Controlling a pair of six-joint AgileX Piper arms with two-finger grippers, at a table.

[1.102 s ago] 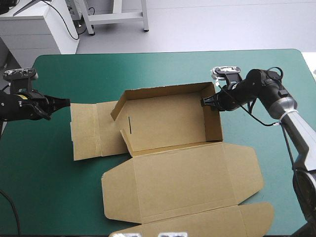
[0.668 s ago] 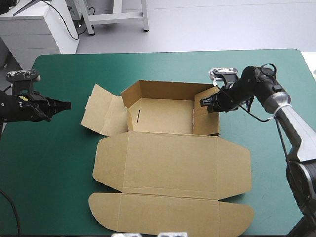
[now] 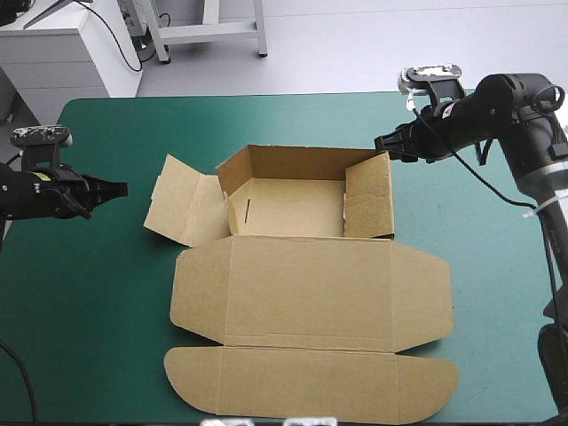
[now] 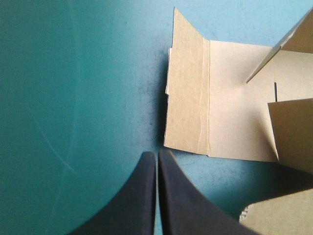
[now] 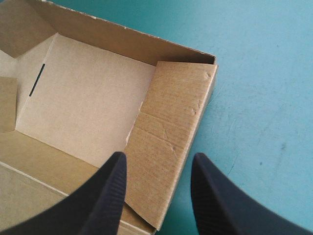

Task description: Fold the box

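Right claw [image 5: 156,159]: fingers apart, holding nothing, poised above the right end wall [image 5: 168,132]; no contact that I can see.
Left claw [image 4: 157,155]: fingers pressed together, empty, high over the bench [image 3: 98,302], just short of the left end flap [image 4: 188,98].
Box [image 3: 293,209]: mid-bench, a part-formed tray.
Done: back wall and right end wall stand; the right one looks tucked in.
To do: left end flap splays outward, untucked; lid [image 3: 311,293] lies flat toward the near edge.
Contents: the tray holds nothing.

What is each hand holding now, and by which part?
Nothing is held. The left hand is shut beside the box; the right hand is open.
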